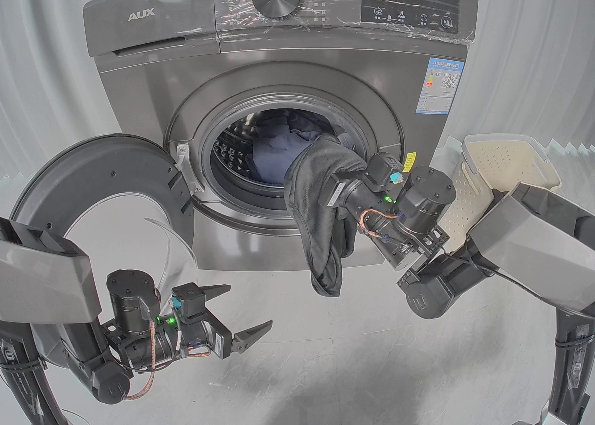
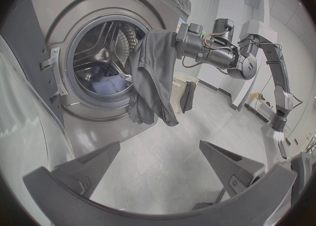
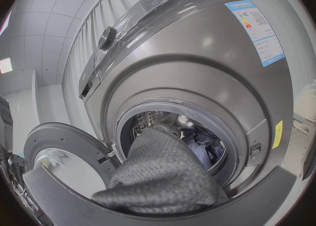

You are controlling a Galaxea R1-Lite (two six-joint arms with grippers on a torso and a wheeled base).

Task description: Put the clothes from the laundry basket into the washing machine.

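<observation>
The right claw (image 1: pixel 338 189) is pinching a grey garment (image 1: pixel 316 215), which is draping over it and hanging down across the lip of the washer (image 1: pixel 155 82) opening, in front of blue clothes (image 1: pixel 279 147) lying in the drum (image 1: pixel 230 150). The left claw (image 1: pixel 248 306) is hanging spread wide, low over the floor (image 1: pixel 347 352) before the open door (image 1: pixel 93 178). The basket (image 1: pixel 505 163) is standing just right of the washer.

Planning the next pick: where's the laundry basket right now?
In the head view the laundry basket stands on the floor at the robot's right, right beside the washing machine, by its labelled front corner.
</observation>
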